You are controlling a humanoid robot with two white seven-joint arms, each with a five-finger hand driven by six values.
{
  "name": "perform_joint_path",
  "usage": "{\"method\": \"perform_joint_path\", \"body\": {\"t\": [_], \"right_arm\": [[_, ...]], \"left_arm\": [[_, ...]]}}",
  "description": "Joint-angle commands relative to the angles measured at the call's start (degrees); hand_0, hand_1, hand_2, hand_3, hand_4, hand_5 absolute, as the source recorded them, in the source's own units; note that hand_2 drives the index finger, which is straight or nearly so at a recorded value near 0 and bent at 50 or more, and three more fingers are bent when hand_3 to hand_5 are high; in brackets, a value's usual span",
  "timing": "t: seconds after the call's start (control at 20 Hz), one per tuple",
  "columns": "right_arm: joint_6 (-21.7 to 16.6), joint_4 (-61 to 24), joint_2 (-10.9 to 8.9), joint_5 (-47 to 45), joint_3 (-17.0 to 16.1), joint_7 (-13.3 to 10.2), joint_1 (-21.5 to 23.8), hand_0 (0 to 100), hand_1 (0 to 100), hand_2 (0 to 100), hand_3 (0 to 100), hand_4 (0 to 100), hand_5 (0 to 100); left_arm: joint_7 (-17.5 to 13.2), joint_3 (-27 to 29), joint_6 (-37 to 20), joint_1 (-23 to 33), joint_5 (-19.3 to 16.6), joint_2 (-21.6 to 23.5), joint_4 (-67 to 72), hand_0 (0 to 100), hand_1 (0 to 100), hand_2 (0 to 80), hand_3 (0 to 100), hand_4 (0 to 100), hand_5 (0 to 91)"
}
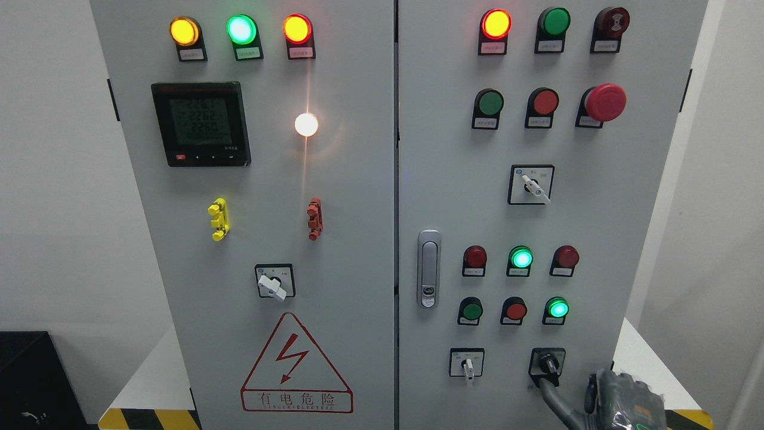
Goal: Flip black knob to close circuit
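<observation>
The black knob (547,364) sits in a black square plate at the bottom right of the cabinet's right door (603,227), its handle pointing downward. My right hand (618,397) comes up from the lower right corner. One grey finger (552,397) stretches up and left, and its tip touches the plate just under the knob's handle. The other fingers stay back near the palm, off the panel. Nothing is held in the hand. My left arm does not show.
A white selector switch (467,364) sits left of the black knob, and green and red push buttons (515,309) sit above it. A door latch (428,269) is on the door's left edge. The left door carries a meter (200,123) and a warning triangle (295,364).
</observation>
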Motion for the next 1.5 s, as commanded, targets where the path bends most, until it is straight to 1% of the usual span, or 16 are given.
{"method": "perform_joint_path", "body": {"t": [0.0,0.95,1.45], "right_arm": [[0.1,0.0,-0.19,-0.1,-1.1,0.1,-0.1,0,6,87,100,91,95],[0.0,-0.1,-0.54,-0.3,-1.6,0.1,-0.2,0,6,87,100,91,95],[0.0,0.0,-0.36,-0.8,-1.6,0.1,-1.2,0,6,87,100,91,95]], "left_arm": [[0.0,0.0,0.0,1.2,0.0,0.0,-1.3,12,56,0.0,0,0,0.0],[0.0,0.0,0.0,1.2,0.0,0.0,-1.3,12,56,0.0,0,0,0.0],[0.0,0.0,0.0,1.2,0.0,0.0,-1.3,12,56,0.0,0,0,0.0]]}}
